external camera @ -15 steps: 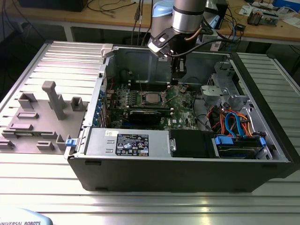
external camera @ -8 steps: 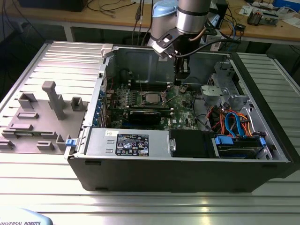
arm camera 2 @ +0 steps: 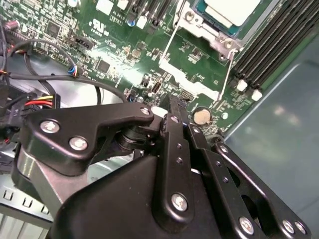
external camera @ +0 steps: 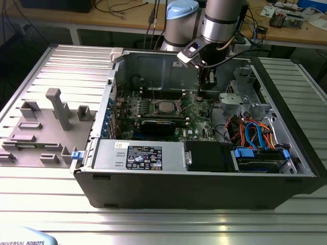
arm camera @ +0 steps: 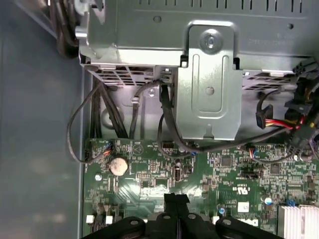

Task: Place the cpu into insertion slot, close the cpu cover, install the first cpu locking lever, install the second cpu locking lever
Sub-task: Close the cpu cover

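The cpu [external camera: 165,106] lies with its silver top up in the insertion slot [external camera: 153,107] on the green board, and shows again in the second wrist view [arm camera 2: 230,9]. The silver cpu cover [arm camera 2: 197,22] frames the chip and lies down around it. Two thin wire locking levers [arm camera 2: 168,42] [arm camera 2: 226,74] run out from the socket across the board. My gripper [external camera: 200,94] hangs low over the board to the exterior view's right of the socket. Its black fingers are shut together with nothing between them in both wrist views [arm camera 2: 174,105] [arm camera: 176,198]; the nearer lever's end lies close by, apart from them.
A coin battery [arm camera: 118,165] sits on the board just beyond my fingertips. Long black memory slots [arm camera 2: 279,40] run beside the socket. A metal drive cage [arm camera: 209,89] with cables [arm camera: 164,124] stands past the board edge. The case wall [external camera: 153,66] is behind, and a grey fixture plate [external camera: 46,127] lies outside.
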`<state>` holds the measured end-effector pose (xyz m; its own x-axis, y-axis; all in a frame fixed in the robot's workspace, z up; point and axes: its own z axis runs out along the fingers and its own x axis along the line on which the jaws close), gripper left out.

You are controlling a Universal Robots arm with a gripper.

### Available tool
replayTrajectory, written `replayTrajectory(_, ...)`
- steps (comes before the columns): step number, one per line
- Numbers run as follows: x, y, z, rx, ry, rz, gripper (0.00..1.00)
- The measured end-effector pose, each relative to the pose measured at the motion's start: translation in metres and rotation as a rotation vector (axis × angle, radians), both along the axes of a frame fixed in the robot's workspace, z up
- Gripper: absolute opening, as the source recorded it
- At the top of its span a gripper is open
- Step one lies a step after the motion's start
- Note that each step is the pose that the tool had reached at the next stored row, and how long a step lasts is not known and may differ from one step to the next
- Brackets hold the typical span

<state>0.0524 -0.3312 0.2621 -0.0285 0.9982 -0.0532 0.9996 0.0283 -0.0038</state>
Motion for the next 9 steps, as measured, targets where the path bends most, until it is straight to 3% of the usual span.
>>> replayTrajectory(6, 0.0005, 0.0001, -0.0150, 0.0000, 0.0011, 0.000, 0.11)
replayTrajectory(9, -0.0052, 0.0001, -0.0155, 0.0004, 0.0012, 0.001, 0.11)
